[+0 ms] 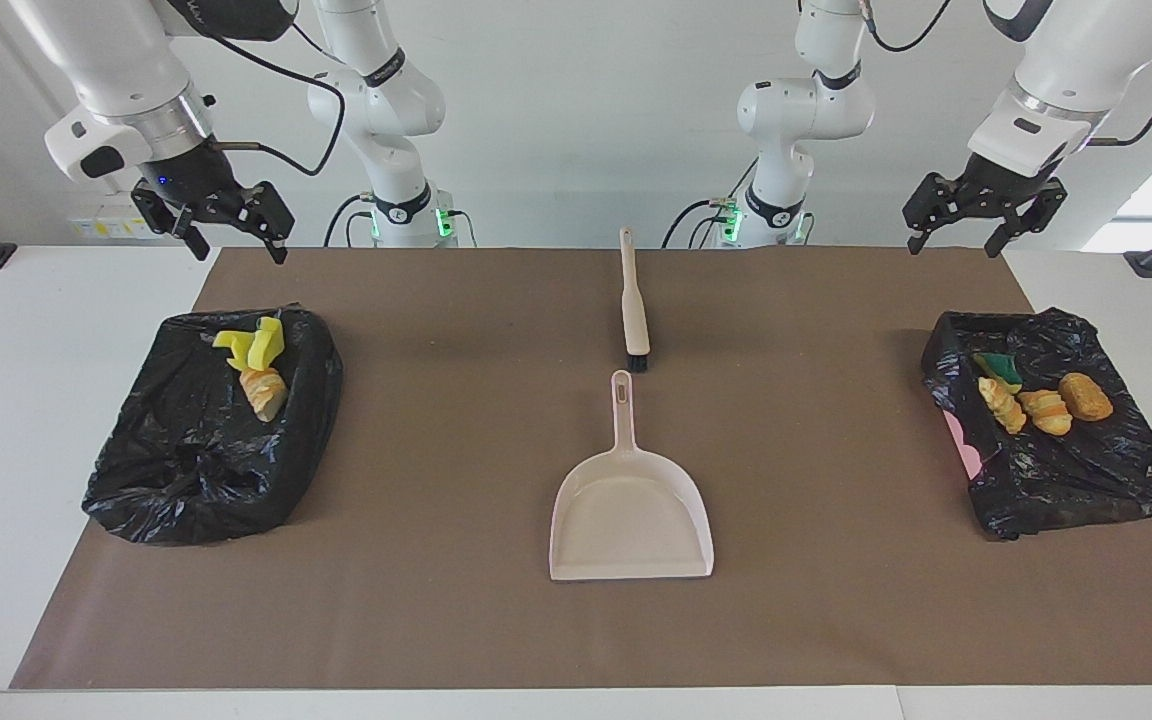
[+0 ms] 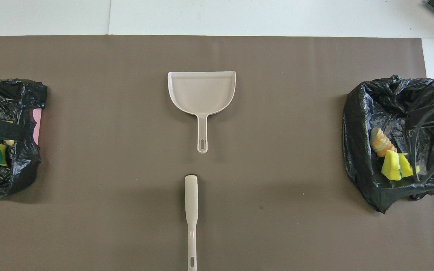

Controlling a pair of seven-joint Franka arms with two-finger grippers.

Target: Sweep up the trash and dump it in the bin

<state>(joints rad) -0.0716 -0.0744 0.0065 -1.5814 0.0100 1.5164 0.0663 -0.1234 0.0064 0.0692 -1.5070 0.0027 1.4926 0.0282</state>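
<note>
Both grippers hang high over the worktop's two ends, empty with fingers wide: the left gripper (image 1: 982, 215) above its end, the right gripper (image 1: 224, 222) above the other. Between them lies the brush (image 1: 633, 305), then the dustpan (image 1: 630, 510) farther out. Under each gripper sits a black bin (image 1: 1056, 470) (image 1: 186, 450) holding the trash (image 1: 1036, 400) (image 1: 258, 365).

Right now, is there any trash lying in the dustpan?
No, the dustpan is bare inside in the facing view; the trash sits in the black bin bags.
</note>
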